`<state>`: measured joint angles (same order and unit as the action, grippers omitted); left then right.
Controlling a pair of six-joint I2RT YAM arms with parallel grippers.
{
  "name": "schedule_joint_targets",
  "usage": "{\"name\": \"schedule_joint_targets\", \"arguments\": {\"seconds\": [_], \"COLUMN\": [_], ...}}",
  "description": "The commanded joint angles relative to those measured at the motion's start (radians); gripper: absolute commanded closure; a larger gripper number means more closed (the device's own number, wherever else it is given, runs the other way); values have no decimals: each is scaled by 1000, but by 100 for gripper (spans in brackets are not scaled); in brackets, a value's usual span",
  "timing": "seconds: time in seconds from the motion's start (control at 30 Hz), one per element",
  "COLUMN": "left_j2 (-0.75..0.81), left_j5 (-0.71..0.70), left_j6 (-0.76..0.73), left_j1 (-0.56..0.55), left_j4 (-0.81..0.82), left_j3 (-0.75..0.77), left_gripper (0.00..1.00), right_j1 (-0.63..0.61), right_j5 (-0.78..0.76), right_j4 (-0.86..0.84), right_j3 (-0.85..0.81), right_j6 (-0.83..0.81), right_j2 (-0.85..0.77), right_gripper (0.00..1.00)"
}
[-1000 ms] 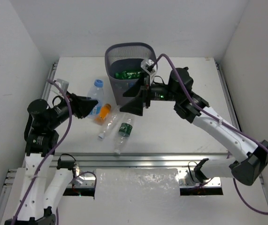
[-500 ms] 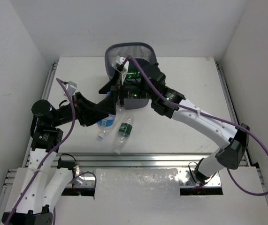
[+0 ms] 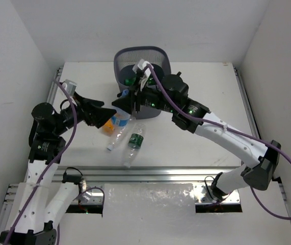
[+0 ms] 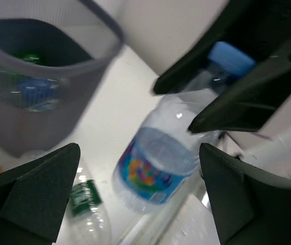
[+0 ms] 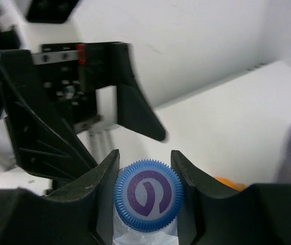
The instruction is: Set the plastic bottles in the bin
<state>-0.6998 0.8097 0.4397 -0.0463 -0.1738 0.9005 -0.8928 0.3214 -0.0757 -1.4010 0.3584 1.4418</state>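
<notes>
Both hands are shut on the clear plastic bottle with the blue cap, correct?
No: only the right hand is shut on the clear plastic bottle with the blue cap. The left hand is open, fingers wide apart either side of it, as the left wrist view shows.

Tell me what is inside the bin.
Inside the bin, a green bottle and a blurred blue item show; the right arm covers the rest from above.
</notes>
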Motion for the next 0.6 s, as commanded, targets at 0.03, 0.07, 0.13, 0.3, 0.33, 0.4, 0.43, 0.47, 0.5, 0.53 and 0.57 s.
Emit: {"name": "schedule_joint_targets", "arguments": {"seconds": [0.03,0.07,0.13,0.3,0.33,0.4,0.43,0.47,0.5,0.53,0.57], "left_j2": [11,-16,-114,-352,-409,-467,-542,-587,-627,-700,-728], "left_j5": [-479,-525,-652,-659,-650,-639,-635,-638,-632,-603,-603], "left_j6": [-126,-143,-174,-223,-229,-248,-272,-289,-306,-337,-344], "left_j1": [3,3,3,-4,-13,-33,-47,-53,-56,-59,-66], "left_j4": [-216,-243,-328,-339,-331,-314,-322,-357,-378,-404,-412], "left_j3": [60,54,55,78,86,119,139,184,205,224,244], "left_gripper": [0,0,0,2,2,2,2,2,2,4,4], "right_j1": [55,77,149,297,313,360,374,397,402,402,400], "right_j5": [-246,-278,-320,-398,-410,-412,-389,-374,-352,-323,-282], "right_j4": [120,187,238,324,318,323,365,396,428,463,467], "right_j3": [-218,-268,-394,-619,-642,-741,-786,-831,-898,-906,-897], "right_j6": [-128,-154,-176,-202,-213,-228,-223,-214,-213,-219,-216], "right_j2": [18,43,130,310,363,422,487,517,540,551,534], "right_gripper": [100,100,100,100,99,88,21,1,1,1,1]}}
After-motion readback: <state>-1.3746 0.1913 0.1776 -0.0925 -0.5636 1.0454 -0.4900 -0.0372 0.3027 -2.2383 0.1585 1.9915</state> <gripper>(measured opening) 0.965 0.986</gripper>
